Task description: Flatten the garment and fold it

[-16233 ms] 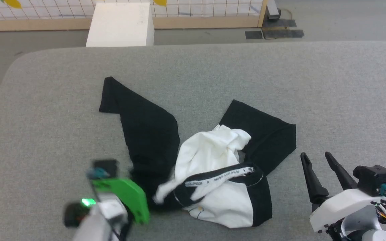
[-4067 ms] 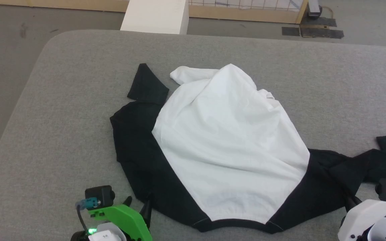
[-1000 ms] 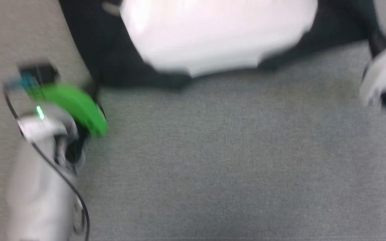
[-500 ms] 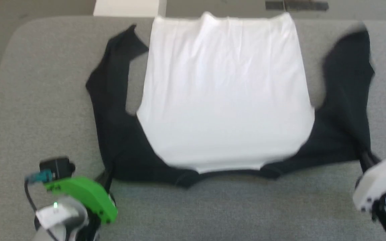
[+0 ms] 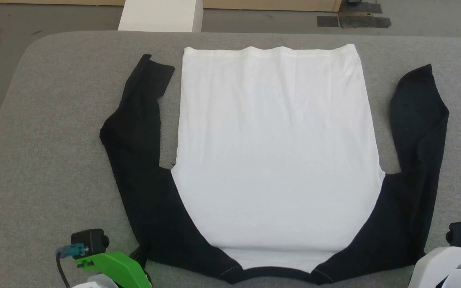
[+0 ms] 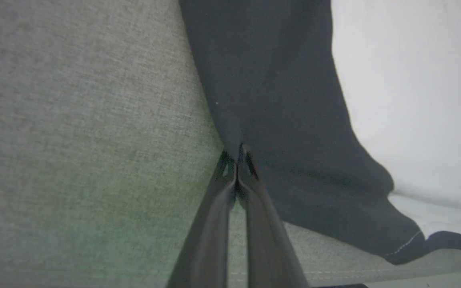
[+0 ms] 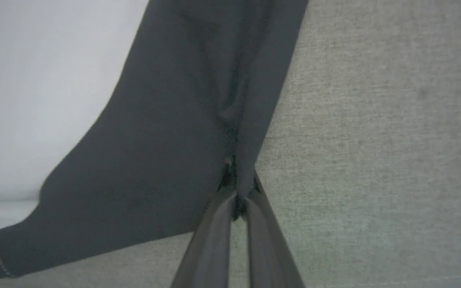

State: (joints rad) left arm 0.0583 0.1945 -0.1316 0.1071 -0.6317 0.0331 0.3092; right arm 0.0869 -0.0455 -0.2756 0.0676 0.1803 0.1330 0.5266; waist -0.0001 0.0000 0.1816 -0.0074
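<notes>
left gripper [image 6: 238, 154] clamped tight on black sleeve fabric of shirt [image 5: 274, 140], near edge of grey table [image 5: 54, 120]. right gripper [image 7: 236, 170] same deal, pinching other sleeve. shirt spread flat, neckband nearest, hem far. white box [image 5: 160, 16] beyond.

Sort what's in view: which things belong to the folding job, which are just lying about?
Job: garment, spread flat on the grey table; left gripper and right gripper, each shut on a black sleeve edge.
Lying about: white box and dark floor mats beyond the table.
</notes>
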